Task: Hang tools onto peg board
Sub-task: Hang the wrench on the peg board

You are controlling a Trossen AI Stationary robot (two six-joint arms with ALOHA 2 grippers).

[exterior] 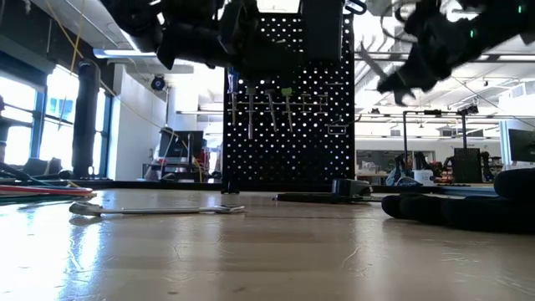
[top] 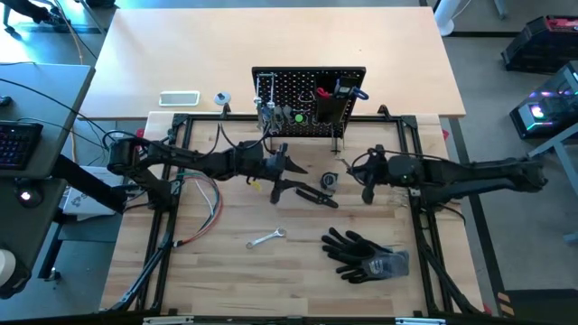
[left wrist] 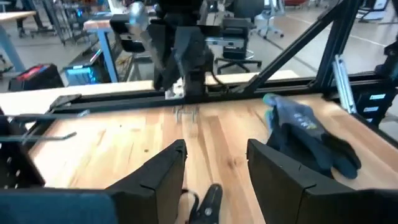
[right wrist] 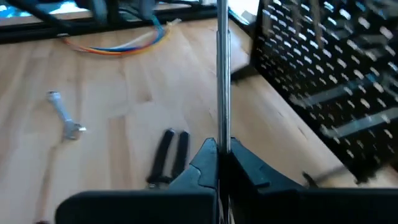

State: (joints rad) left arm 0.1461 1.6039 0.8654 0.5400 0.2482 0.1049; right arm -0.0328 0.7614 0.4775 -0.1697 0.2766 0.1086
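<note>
The peg board (top: 307, 99) stands upright at the far middle. Silver wrenches (top: 265, 113) and a green-handled driver (top: 298, 117) hang on it, and red and blue handles stick out of its bin (top: 332, 97). Black pliers (top: 312, 194) and a silver wrench (top: 267, 238) lie flat on the table. My left gripper (left wrist: 214, 165) is open in front of the board, above the pliers' handles (left wrist: 208, 202), and touches nothing. To its right, my right gripper (right wrist: 222, 152) is shut on a thin silver bar (right wrist: 222, 68). My right gripper pinches the thin silver bar (right wrist: 222, 134) between its two shut fingers. The bar runs along the fingers and sticks out forward past their tips, toward the table's left. It is lifted clear of the table.
Black gloves (top: 366, 255) lie at the near right. A bundle of coloured wires (top: 209, 206) lies at the left. A black frame rail (top: 424, 226) borders the wooden work area. A small round object (top: 330, 181) sits between the two grippers.
</note>
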